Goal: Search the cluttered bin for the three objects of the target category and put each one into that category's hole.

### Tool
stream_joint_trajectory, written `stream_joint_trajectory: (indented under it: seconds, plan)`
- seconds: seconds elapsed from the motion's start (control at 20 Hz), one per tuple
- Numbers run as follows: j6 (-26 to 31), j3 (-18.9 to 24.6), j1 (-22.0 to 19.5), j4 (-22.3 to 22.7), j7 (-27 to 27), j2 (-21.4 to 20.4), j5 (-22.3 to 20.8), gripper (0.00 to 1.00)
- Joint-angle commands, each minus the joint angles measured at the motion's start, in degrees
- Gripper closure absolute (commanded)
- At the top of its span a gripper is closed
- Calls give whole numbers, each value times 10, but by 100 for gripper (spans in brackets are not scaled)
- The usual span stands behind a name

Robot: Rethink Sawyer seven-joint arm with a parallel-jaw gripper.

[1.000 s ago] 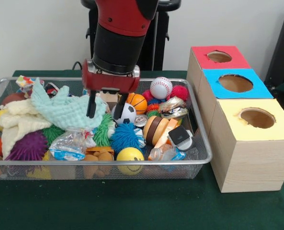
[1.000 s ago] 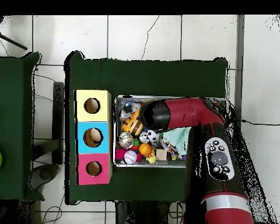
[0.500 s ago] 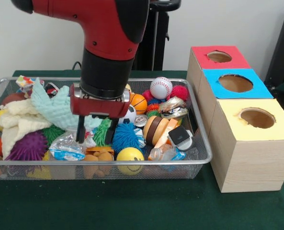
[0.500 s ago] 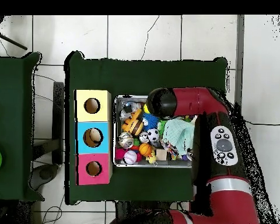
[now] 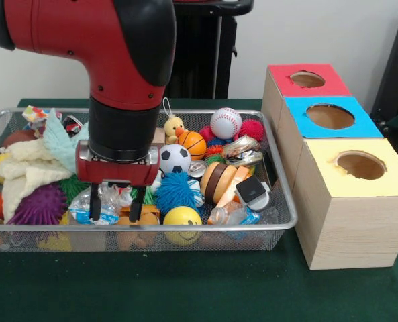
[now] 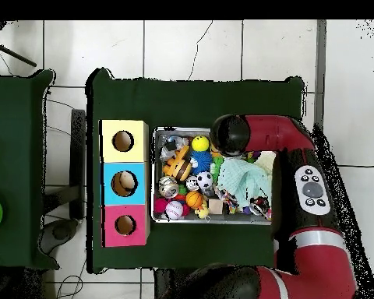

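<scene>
The red & black arm comes down into the wire bin [image 5: 279,201]. The gripper [image 5: 114,209] is low, near the bin's front wall. Its 2 black fingers [image 5: 94,206] are apart, w/ a gap between them. They hold nothing. The tips sit right by a crinkly clear plastic bag [image 5: 84,208] and a small orange toy [image 5: 145,216]; can't tell if they touch.

The bin is full of stuff. Balls are on the side nearer the boxes: a soccer ball [image 5: 174,159], a small basketball [image 5: 192,143], a baseball [image 5: 225,123], a yellow smiley ball [image 5: 182,217]. A fuzzy blue ball [image 5: 176,191] sits just behind the smiley one. A little yellow duck [image 5: 174,127] is near the back. On the other side lie a mint green cloth [image 5: 64,141], a cream cloth [image 5: 25,176] & a spiky purple ball [image 5: 41,204].

Next to the bin stand 3 wood boxes in a row, touching. Each has a round hole on top: red box [image 5: 306,80] at the back, blue box [image 5: 329,115] in the middle, yellow box [image 5: 360,166] in front.

From above, the arm covers 1 end of the bin [image 6: 165,131], and the smiley ball [image 6: 199,143] shows beside it.
</scene>
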Motion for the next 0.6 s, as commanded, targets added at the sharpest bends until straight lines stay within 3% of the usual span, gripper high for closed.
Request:
stream_joint_trajectory:
  seconds: [0.05, 0.6]
  plan:
    - [-4, 34, -10, 41, -145, -1, -60, 0]
    - [-3, 11, 17, 98, -79, -32, -91, 0]
